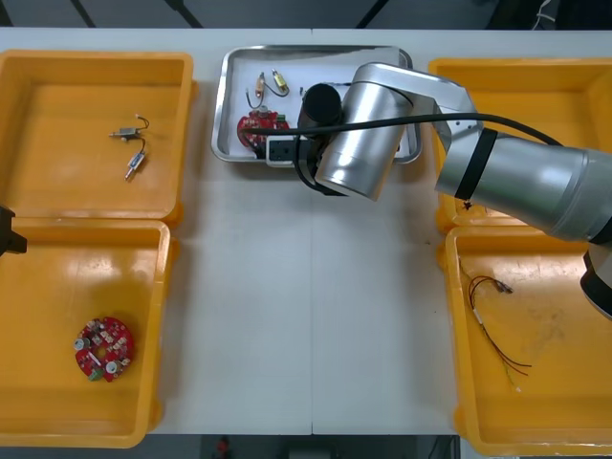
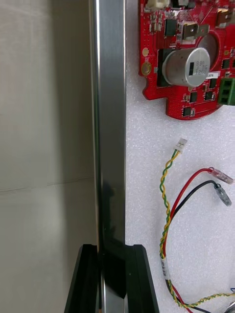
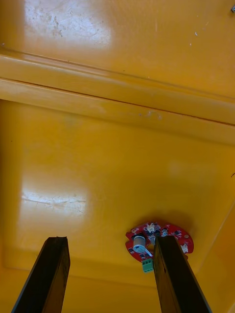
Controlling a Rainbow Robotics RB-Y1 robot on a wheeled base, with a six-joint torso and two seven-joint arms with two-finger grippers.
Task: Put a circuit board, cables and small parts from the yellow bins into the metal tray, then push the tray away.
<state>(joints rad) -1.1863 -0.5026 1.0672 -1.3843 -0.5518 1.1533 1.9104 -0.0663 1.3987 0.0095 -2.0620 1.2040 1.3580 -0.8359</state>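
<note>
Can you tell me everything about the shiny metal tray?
The metal tray is a rectangle with rounded corners, a shiny silver rim and a white, foamy-looking floor. It lies flat on the light table, at the far middle between the yellow bins. Inside rest a round red circuit board and thin twisted cables. The right tool pinches its near rim, black fingers on either side.

Looks down into a yellow bin (image 3: 98, 161) with the jaws standing well apart. Shows a round red circuit board (image 3: 142, 240) flat on the bin floor, partly behind one finger (image 3: 178, 279). Beyond the rim, a second yellow bin (image 3: 122, 29).
</note>
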